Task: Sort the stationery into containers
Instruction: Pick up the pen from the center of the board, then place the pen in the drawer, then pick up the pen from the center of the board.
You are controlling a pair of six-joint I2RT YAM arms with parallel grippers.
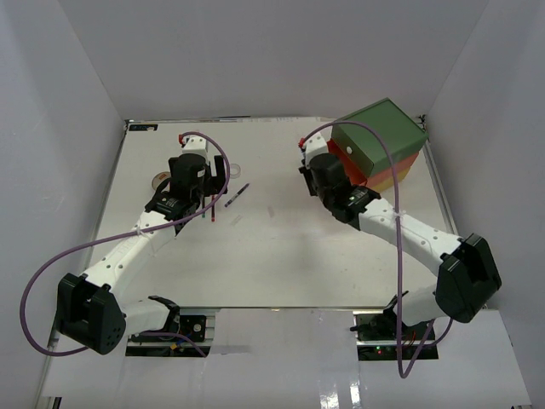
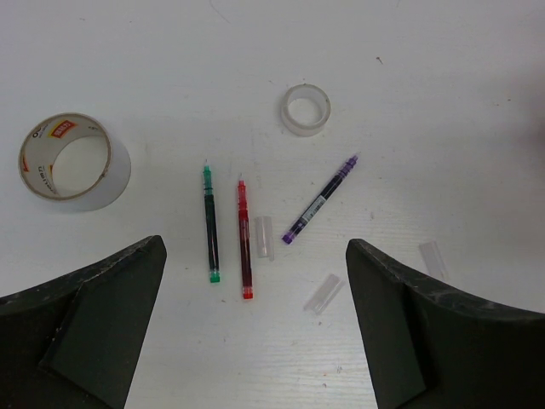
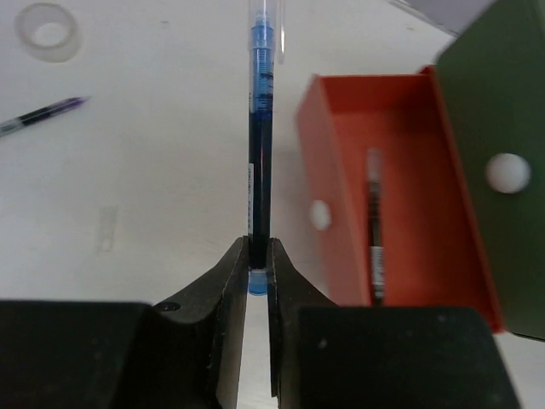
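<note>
Orange-red plastic drawer [image 3: 325, 136] of small boxy chest [image 1: 379, 145] stands open, smooth-walled, one thin dark pen [image 3: 375, 230] lying lengthwise inside. Matte green drawer front [image 3: 490, 85] beside it carries round white knob [image 3: 508, 172]. Your right claw [image 3: 257, 247] pinches slim blue-ink pen [image 3: 261, 128] with clear barrel, just left of open drawer. Your left claw [image 2: 255, 247] spread wide over white surface [image 2: 426, 85]: thin green pen [image 2: 209, 226], red pen [image 2: 244, 239], purple pen [image 2: 319, 200], glossy beige tape roll [image 2: 115, 175], smaller clear tape ring [image 2: 305, 128], all lying loose.
</note>
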